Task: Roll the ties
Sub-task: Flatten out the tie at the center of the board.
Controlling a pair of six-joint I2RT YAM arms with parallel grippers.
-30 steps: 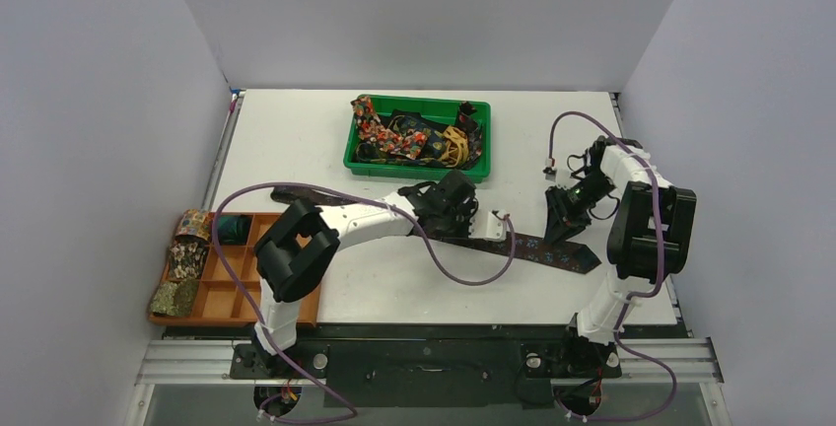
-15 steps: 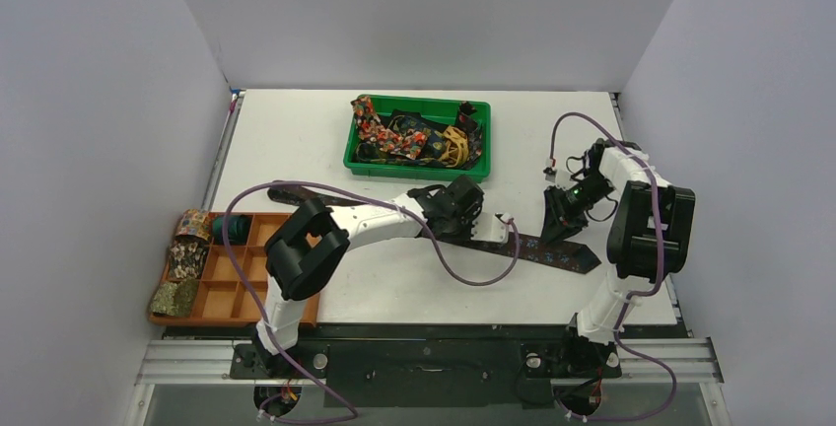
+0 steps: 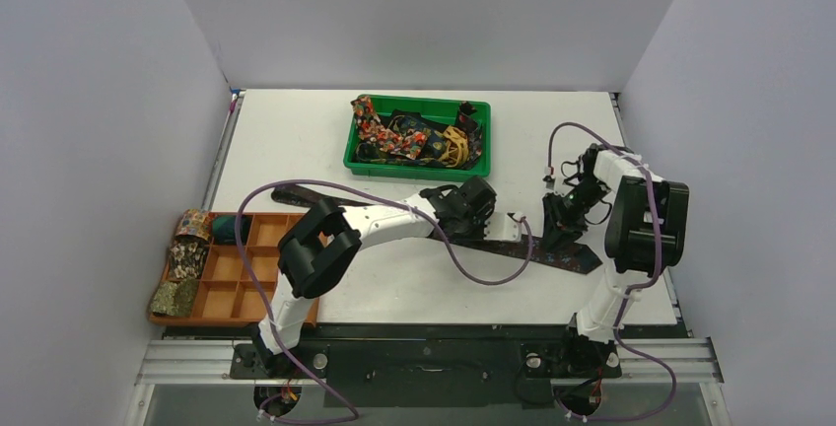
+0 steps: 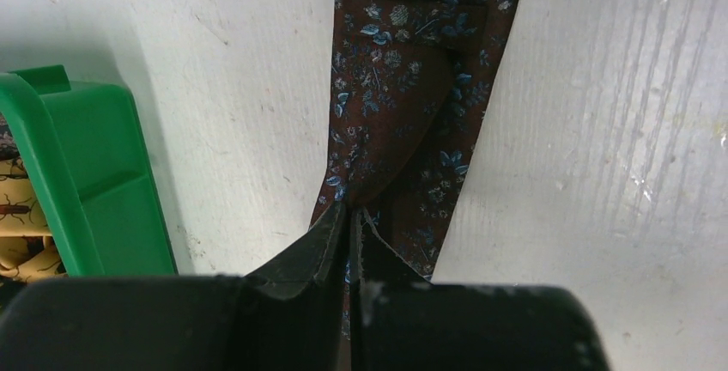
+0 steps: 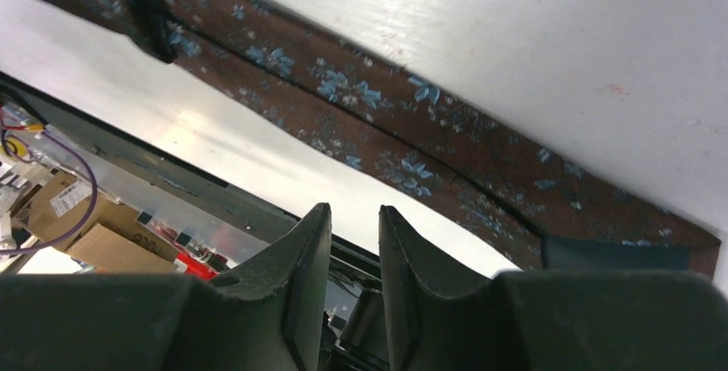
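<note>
The tie [image 4: 403, 88] lies flat across the worktop [image 3: 296, 140], its wide end at the near right. The right hand [image 5: 354, 216] hovers over that end, fingers slightly apart and empty. The left hand [image 4: 349, 216] is pinched together on a mid-length fold. Risk: so thin a pinch may slip, or drag the tie askew toward the green bin [image 4: 86, 173], spoiling the roll.

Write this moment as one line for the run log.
left gripper: shut on brown tie | right gripper: slightly open, empty, near tie's wide end | tie: lying unrolled on table
</note>
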